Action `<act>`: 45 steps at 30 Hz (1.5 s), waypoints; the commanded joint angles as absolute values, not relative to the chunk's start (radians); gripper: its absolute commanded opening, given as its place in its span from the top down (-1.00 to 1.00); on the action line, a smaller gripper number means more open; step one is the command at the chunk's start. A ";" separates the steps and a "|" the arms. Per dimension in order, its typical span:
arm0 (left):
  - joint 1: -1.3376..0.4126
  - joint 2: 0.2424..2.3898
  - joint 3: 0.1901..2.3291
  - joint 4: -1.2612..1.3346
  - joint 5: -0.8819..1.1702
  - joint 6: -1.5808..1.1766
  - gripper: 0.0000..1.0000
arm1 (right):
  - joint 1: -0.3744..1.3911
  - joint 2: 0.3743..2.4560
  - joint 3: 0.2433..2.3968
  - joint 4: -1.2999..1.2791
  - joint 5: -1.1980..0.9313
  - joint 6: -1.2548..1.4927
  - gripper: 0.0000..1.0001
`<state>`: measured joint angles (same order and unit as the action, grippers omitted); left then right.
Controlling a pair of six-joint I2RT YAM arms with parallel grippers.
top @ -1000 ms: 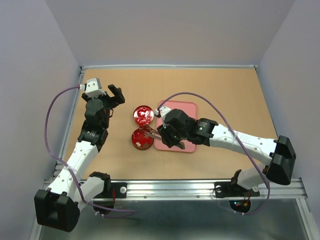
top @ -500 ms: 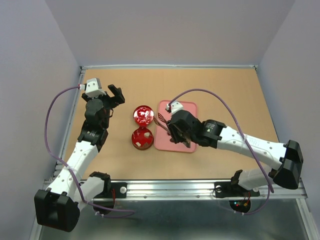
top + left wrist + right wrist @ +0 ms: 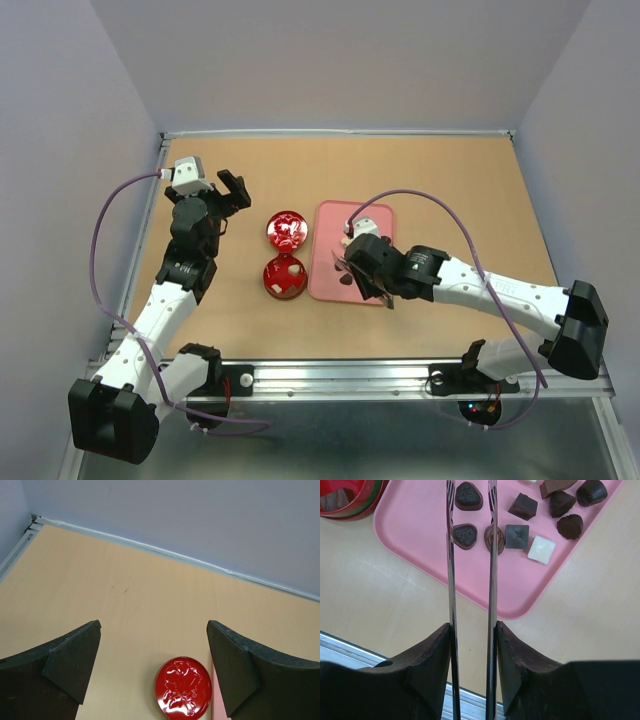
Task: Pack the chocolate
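Pink tray (image 3: 415,545) holds dark and cream chocolate (image 3: 522,506); tweezers (image 3: 451,580) hover over it.

A light wooden table (image 3: 450,180) fills the middle of the space. Plain lilac-grey walls close three sides of the table: a back wall (image 3: 340,60) behind its far edge, a left wall (image 3: 60,150) and a right wall (image 3: 590,120) at its sides. A thin pale strip (image 3: 340,132) runs along the table's far edge. A silver metal rail (image 3: 340,372) lines the table's near edge, and a dull grey-green surface (image 3: 340,450) lies just outside that edge. The light is soft and even.
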<state>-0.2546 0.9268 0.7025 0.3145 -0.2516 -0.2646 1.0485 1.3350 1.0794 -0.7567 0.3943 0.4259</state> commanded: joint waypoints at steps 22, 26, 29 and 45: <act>-0.264 0.896 0.750 0.341 -0.270 -0.262 -0.97 | 1.054 1.390 1.072 -0.779 0.336 0.423 0.26; -0.262 0.897 0.752 0.341 -0.267 -0.262 -0.97 | 1.054 1.379 1.094 -0.792 0.345 0.423 0.52; -0.264 0.897 0.750 0.341 -0.270 -0.262 -0.97 | 1.054 1.364 1.107 -0.801 0.374 0.416 0.56; -0.264 0.911 0.758 0.336 -0.281 -0.264 -0.97 | 1.075 1.292 1.200 -0.595 0.169 0.288 0.66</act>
<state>-0.2565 0.9264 0.7029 0.3069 -0.2665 -0.2646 1.0531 1.2896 1.1374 -0.7105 0.2577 0.3374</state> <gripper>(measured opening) 0.985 0.360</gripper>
